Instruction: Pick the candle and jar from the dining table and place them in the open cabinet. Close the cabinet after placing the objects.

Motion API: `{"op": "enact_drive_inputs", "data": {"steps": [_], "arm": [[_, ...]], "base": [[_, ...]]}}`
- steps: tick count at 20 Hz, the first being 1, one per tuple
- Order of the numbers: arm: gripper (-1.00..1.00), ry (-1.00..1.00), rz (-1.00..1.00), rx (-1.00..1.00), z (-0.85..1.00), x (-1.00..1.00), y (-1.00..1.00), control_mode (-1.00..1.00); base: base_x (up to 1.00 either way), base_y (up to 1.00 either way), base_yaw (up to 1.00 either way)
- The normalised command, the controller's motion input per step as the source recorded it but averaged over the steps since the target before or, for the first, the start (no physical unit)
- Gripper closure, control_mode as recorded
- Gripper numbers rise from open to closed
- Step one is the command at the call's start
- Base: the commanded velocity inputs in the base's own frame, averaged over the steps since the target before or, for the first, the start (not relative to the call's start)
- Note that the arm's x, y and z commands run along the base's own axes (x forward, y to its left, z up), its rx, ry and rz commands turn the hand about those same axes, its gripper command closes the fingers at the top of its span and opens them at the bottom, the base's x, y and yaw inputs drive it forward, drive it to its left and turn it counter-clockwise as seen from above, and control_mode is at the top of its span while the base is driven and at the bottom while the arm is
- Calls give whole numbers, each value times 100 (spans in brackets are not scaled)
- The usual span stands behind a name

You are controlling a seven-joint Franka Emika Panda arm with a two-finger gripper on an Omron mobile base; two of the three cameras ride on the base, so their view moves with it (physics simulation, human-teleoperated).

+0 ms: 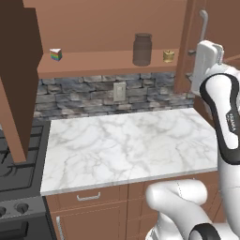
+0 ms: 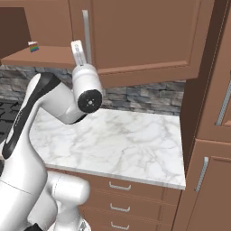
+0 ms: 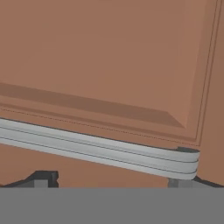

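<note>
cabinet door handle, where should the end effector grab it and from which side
Take the long silver bar handle on the brown wooden cabinet door on its straight span, clear of the end post, coming straight at the door's face: the bar is slim and stands off the panel. It runs in line with the open end effector's tips, so probably roll the wrist first.

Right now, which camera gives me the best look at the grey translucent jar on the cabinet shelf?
The left base view: the grey translucent jar stands upright and whole on the wooden cabinet shelf, between the rainbow-striped wedge and the yellow-gold candle. The right base view and hand view give no look at it.
</note>
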Motion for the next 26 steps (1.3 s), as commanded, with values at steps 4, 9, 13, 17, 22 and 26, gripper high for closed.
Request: {"op": "enact_drive_inputs", "data": {"steps": [4, 9, 13, 17, 22, 26], "arm": [[-100, -2, -8, 0, 0, 48, 0, -100], [-100, -3, -7, 0, 0, 45, 0, -100], [-100, -4, -6, 0, 0, 39, 0, -100], [-100, -5, -4, 1, 0, 34, 0, -100], [-100, -5, -3, 2, 0, 28, 0, -100], [-100, -3, -2, 2, 0, 23, 0, -100]], "base": [[0, 0, 0], [0, 0, 0], [0, 0, 0], [0, 0, 0], [0, 0, 0], [0, 0, 0]]}}
